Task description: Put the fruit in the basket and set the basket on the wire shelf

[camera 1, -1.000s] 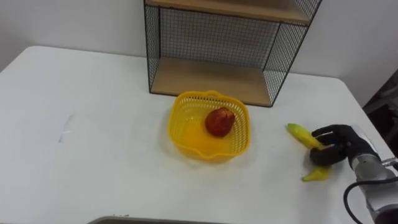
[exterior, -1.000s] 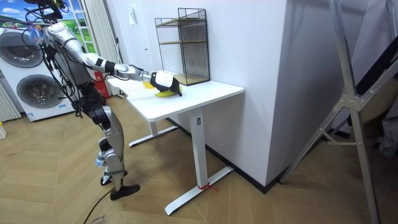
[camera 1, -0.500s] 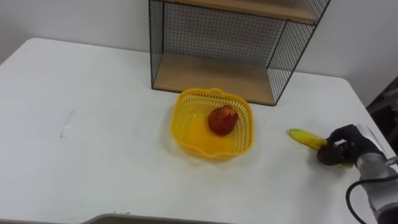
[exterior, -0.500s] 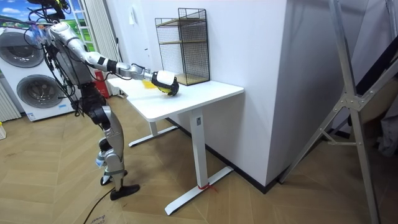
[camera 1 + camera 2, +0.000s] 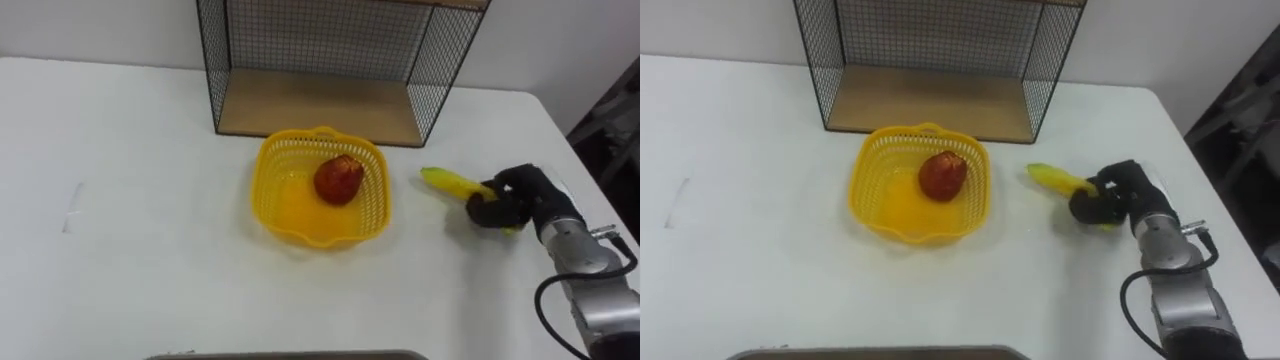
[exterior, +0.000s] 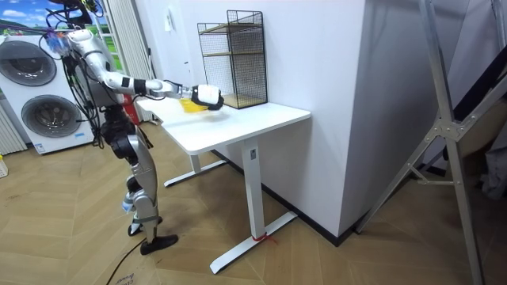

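Beneath the right hand (image 5: 512,195) spreads a white table (image 5: 150,270), a white wall (image 6: 317,79) just beyond it, wood-plank floor (image 6: 333,261) below, washing machines (image 6: 43,119) well behind it and a grey metal frame (image 6: 444,134) in the right foreground of the room view.

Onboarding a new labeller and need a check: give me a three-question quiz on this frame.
1. Which hand is curled round the banana?
2. True or false: the basket stands on the wire shelf.
3. What lies in the basket? A) a red fruit B) the banana C) nothing
Key: 1) The right hand. 2) False: it sits on the table, in front of the shelf. 3) A.
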